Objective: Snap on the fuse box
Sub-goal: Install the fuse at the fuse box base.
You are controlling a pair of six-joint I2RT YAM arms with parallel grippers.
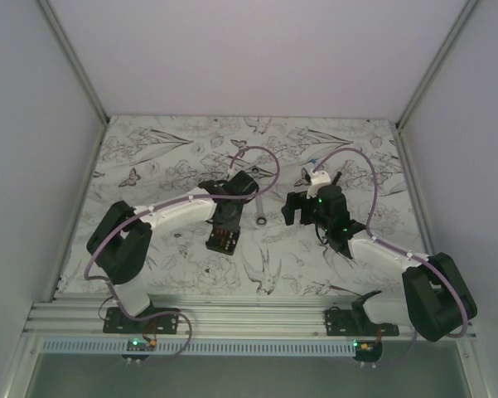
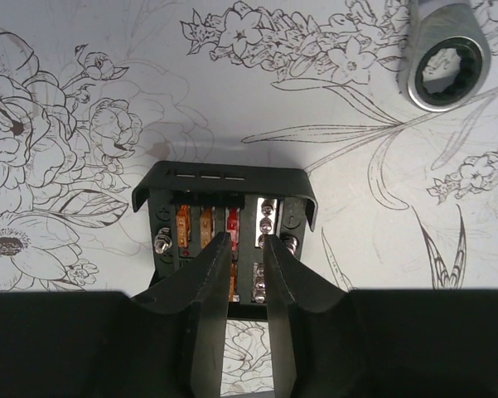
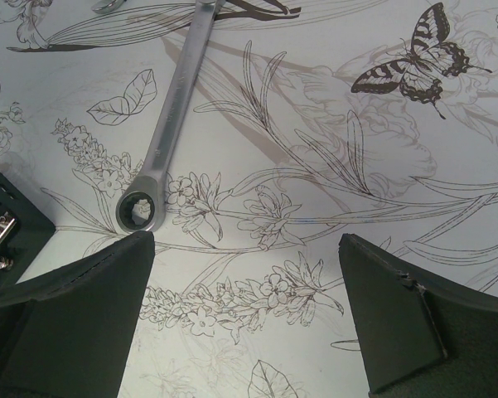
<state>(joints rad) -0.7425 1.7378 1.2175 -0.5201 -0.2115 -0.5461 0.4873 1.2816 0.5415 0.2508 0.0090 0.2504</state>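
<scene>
My left claw (image 2: 246, 242) is hovering right over the fuse box (image 2: 170, 220). Its fingers are drawn nearly together, leaving a thin slit with nothing caught in it. I cannot tell whether the tips are touching the box. The fuse box is lying on the desk (image 2: 108, 50) directly beneath that claw, and its red and orange fuses are showing. A black cover (image 2: 224, 176) is sitting raised at its far end. I judge that the snapping on is not yet done and the pressing down is still waiting. Right of the fuse box, a silver wrench (image 3: 171, 116) is lying apart from it. Further right of the fuse box, my right claw (image 3: 247, 249) is hanging wide open over the desk, holding nothing.
</scene>
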